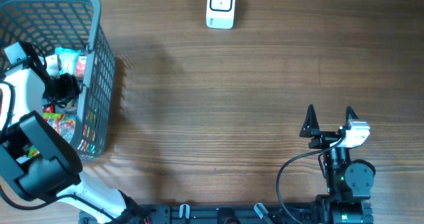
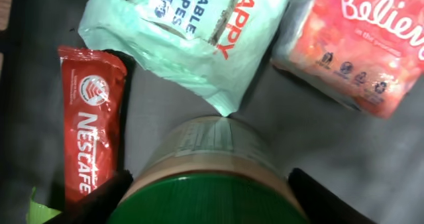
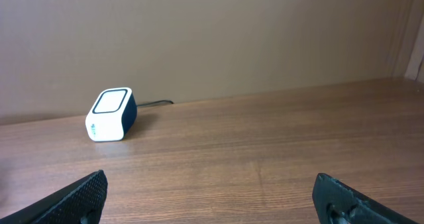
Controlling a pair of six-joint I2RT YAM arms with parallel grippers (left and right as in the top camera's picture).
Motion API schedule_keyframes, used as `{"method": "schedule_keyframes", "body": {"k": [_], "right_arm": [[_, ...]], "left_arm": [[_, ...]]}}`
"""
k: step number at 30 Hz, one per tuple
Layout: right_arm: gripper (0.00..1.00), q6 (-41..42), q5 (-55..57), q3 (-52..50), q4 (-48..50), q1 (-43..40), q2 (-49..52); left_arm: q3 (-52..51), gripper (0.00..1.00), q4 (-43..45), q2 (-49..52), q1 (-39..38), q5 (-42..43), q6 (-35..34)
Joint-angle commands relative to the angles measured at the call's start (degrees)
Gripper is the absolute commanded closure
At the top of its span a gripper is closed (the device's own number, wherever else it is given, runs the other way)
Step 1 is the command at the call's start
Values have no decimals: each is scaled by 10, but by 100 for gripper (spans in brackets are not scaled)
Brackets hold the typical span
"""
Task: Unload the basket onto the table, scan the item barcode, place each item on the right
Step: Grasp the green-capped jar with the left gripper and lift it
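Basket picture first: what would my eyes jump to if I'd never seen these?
Probably the green-lidded round jar between the fingers of the left gripper, inside the grey plastic mesh basket at the left end of the wooden table, beside a red Nescafe sachet. Then the small white scanner box at the far edge.

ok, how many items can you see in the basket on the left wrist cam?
5: green-lidded jar between the jaws, red coffee sachet at left, wipes pack top middle, pink pack top right, green packet's corner bottom left. More may be hidden.
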Motion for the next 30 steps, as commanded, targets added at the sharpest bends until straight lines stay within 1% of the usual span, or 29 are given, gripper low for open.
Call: {"method": "schedule_keyframes", "body": {"k": [1,5,6,11,13,14,16,19,23,25,28,30], "right_arm": [[0,-8,-9,-1,2,3,-3],[0,-8,-9,-1,2,3,-3],[0,-8,-9,-1,2,3,-3],[0,-8,-9,-1,2,3,-3],[0,-8,-9,-1,2,3,-3],[0,-8,-9,-1,2,3,-3],[0,-8,-9,-1,2,3,-3],[0,-8,-9,-1,2,3,-3],[0,-8,-9,-1,2,3,-3],[0,-8,-9,-1,2,3,-3],[0,-8,-9,-1,2,3,-3],[0,-8,-9,-1,2,3,-3]], "left_arm": [[-6,41,-6,7,4,9,-2],[3,41,-6,-4,4,9,-17],[12,41,-7,-16,4,9,-28],[56,39,-22,-80,4,9,-31],[64,39,-12,-112,4,12,-72],[65,40,-4,-123,4,21,-87],[65,40,14,-158,4,69,-106],[65,40,28,-207,4,87,-138],[65,37,44,-280,4,129,-142],[65,37,57,-314,4,146,-165],[65,39,69,-361,4,219,-170],[65,39,75,-383,4,239,-195]]}}
